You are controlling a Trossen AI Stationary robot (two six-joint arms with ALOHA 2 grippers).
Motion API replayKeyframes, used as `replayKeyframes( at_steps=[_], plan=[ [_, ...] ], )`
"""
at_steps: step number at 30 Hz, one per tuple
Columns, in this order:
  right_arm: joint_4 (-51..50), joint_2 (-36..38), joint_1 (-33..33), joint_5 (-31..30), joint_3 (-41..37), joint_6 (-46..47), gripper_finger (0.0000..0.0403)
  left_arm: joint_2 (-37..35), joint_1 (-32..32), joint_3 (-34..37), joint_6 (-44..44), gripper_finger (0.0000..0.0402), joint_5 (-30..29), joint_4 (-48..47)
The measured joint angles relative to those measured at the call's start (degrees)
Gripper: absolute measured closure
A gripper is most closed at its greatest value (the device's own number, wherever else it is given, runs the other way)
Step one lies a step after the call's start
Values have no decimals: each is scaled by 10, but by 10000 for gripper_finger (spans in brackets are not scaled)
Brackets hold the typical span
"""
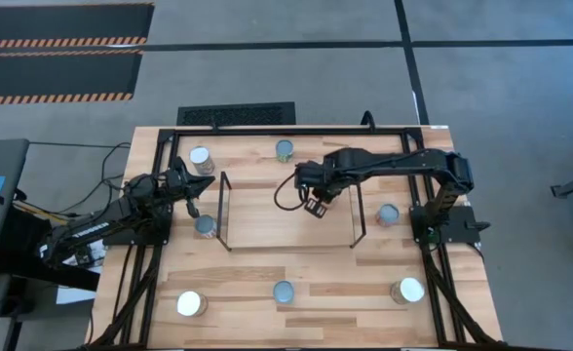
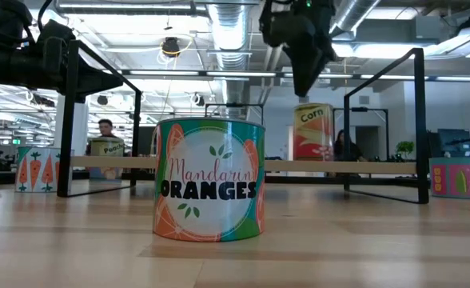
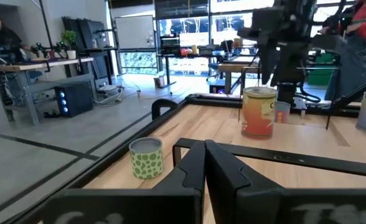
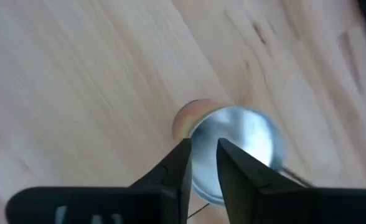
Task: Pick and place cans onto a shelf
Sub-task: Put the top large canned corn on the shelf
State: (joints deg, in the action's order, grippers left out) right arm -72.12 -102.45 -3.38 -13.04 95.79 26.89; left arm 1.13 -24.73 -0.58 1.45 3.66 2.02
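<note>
While your right gripper (image 4: 201, 158) hovers, fingers nearly together, above the corn can (image 2: 312, 132) (rigid, slick metal), grasp its sides.

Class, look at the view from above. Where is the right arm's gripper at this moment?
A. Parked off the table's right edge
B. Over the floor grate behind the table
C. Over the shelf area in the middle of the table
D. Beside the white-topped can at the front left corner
C. In the high view the right gripper reaches in over the shelf at the table's middle.
</note>
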Motion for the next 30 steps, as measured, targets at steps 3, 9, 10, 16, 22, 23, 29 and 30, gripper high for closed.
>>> replayKeyframes(
  at_steps=[3,9,10,16,22,23,29,30],
  plan=[
    [-1,0,0,-1,30,-24,296,0,0,0,0,401,0,0],
    [-6,2,15,-5,71,-104,337,0,0,0,0,401,0,0],
    [-7,1,17,-5,71,-111,351,0,0,0,0,401,0,0],
    [31,1,29,19,32,-128,388,0,0,0,-1,401,0,0],
    [54,1,30,55,-23,-117,396,0,0,0,-1,401,0,0],
    [63,1,29,55,-29,-116,394,0,0,0,-1,401,0,0],
    [80,1,16,55,-43,-109,398,0,0,0,-2,401,0,0],
    [81,1,13,54,-42,-109,398,0,0,0,-2,401,0,0]
  ],
)
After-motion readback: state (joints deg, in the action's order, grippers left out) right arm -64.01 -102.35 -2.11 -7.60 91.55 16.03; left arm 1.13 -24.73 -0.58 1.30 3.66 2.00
